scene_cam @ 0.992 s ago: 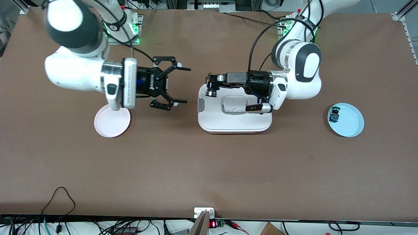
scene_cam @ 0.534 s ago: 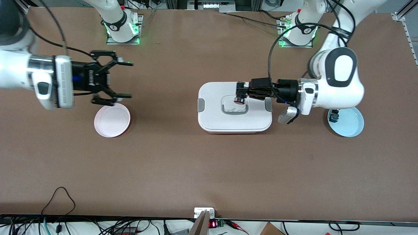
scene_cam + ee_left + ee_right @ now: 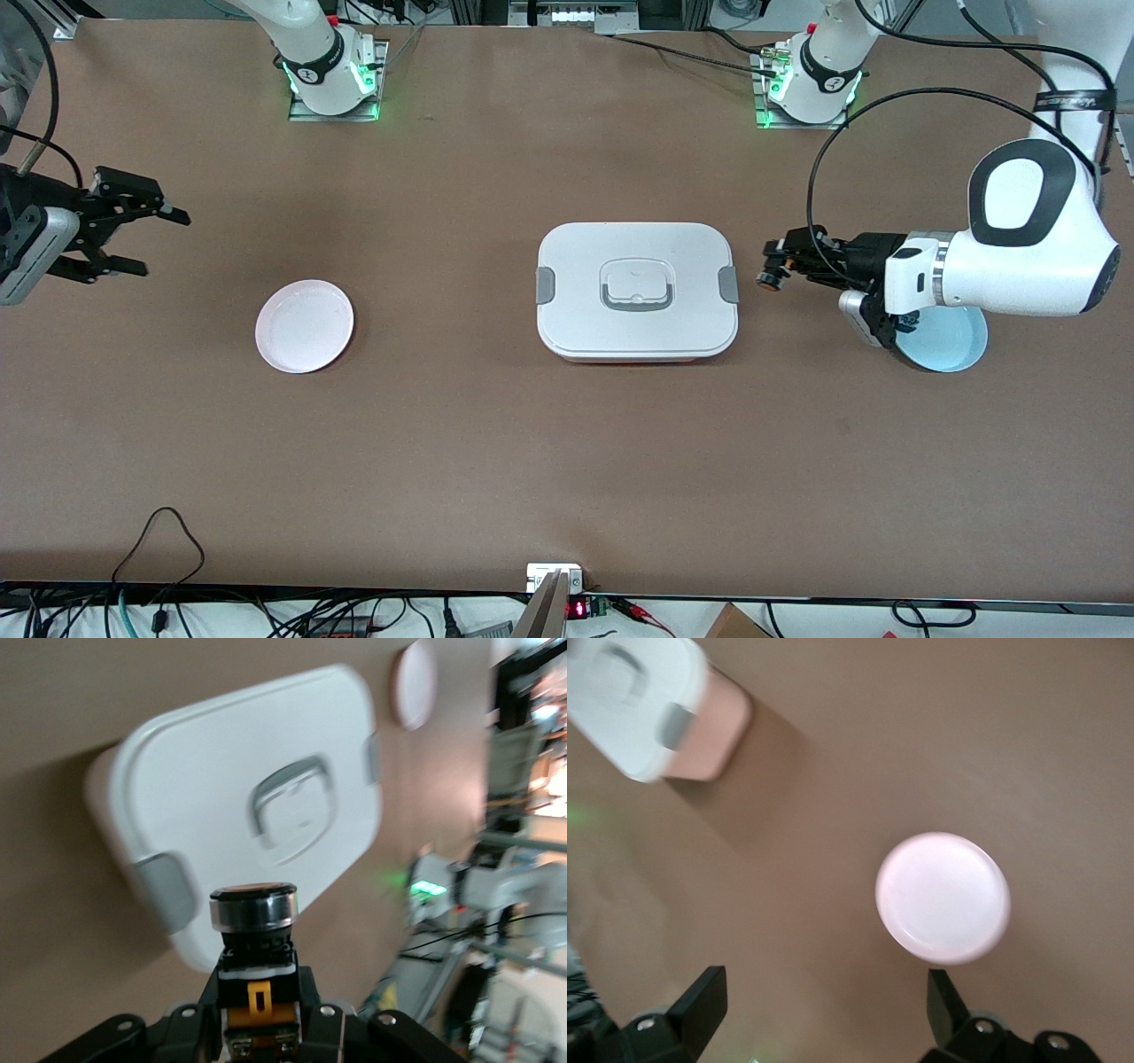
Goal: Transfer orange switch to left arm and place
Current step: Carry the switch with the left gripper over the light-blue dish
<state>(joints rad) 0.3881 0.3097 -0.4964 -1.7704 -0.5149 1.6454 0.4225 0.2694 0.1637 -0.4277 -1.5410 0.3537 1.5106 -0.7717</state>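
Note:
My left gripper (image 3: pixel 780 270) is shut on the orange switch (image 3: pixel 771 278), a small black cylinder with an orange end. It holds it in the air over the table between the white box (image 3: pixel 576 257) and the blue plate (image 3: pixel 957 350). In the left wrist view the switch (image 3: pixel 255 930) stands between the fingers of the gripper (image 3: pixel 260 1019), with the box (image 3: pixel 221 771) beneath. My right gripper (image 3: pixel 159 241) is open and empty, over the table at the right arm's end. In its wrist view the gripper (image 3: pixel 824 1005) is open above bare table beside the pink plate (image 3: pixel 943 896).
The pink plate (image 3: pixel 304 325) lies empty toward the right arm's end. The blue plate is partly covered by the left arm's wrist. The box stands mid-table and also shows in the right wrist view (image 3: pixel 629 718). Cables run along the table's front edge.
The left gripper pulled back from over the box toward its own end, still holding the switch. The right gripper swung away toward the right arm's end of the table, staying open.

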